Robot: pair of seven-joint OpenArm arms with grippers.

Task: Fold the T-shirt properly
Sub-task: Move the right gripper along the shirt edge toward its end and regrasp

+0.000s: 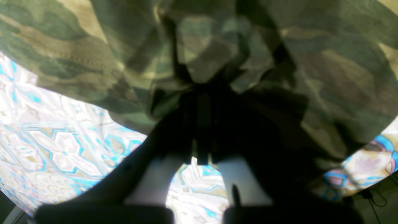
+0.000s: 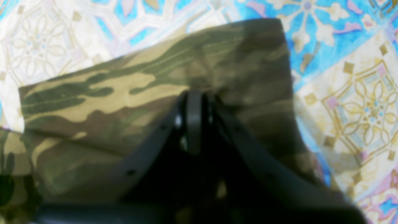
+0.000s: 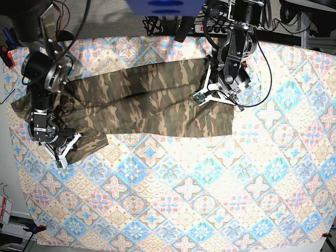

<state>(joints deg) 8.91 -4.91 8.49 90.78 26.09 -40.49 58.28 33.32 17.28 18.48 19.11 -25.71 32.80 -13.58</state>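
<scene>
Base view: both pincers [image 3: 219,96] [image 3: 67,148] clamp T-shirt [image 3: 142,97] (over patterned cloth [image 3: 210,194]).

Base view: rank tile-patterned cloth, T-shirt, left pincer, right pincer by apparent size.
1. tile-patterned cloth, fills most of the frame
2. T-shirt
3. left pincer and right pincer: both far smaller and look about alike, so no ranking between them.

The camouflage T-shirt [image 3: 147,100] is spread crumpled across the far half of the patterned cloth [image 3: 210,199], partly folded over.
</scene>
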